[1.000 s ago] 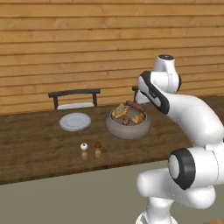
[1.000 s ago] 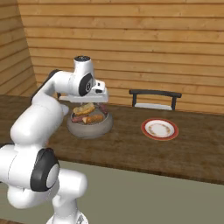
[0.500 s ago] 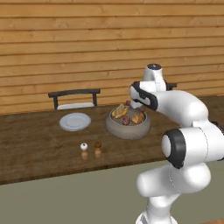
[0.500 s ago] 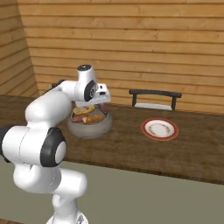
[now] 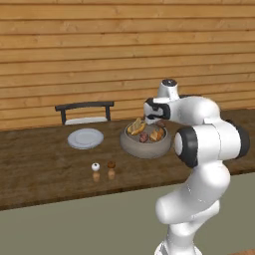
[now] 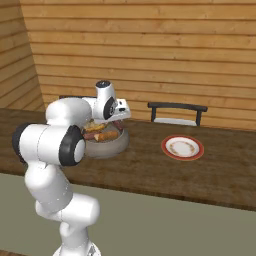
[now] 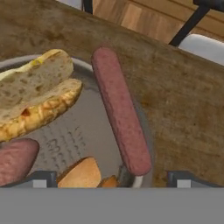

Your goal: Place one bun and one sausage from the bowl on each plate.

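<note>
The grey bowl stands mid-table with buns and sausages in it. My gripper hovers open just above the bowl's far right rim. In the hand view a long sausage lies along the bowl's wall, between my fingertips. A split bun lies left of it; another sausage and another bun sit near the bottom. The pale grey plate lies left of the bowl, the red-rimmed plate right of it. Both plates are bare.
Two small shakers stand in front of the grey plate near the table's front edge. A dark chair stands behind the table. A wooden wall closes the back.
The arm has folded and the hand has come down from above the bowl to just over its far rim. The jaws stayed open. Bowl and plates have not moved.
</note>
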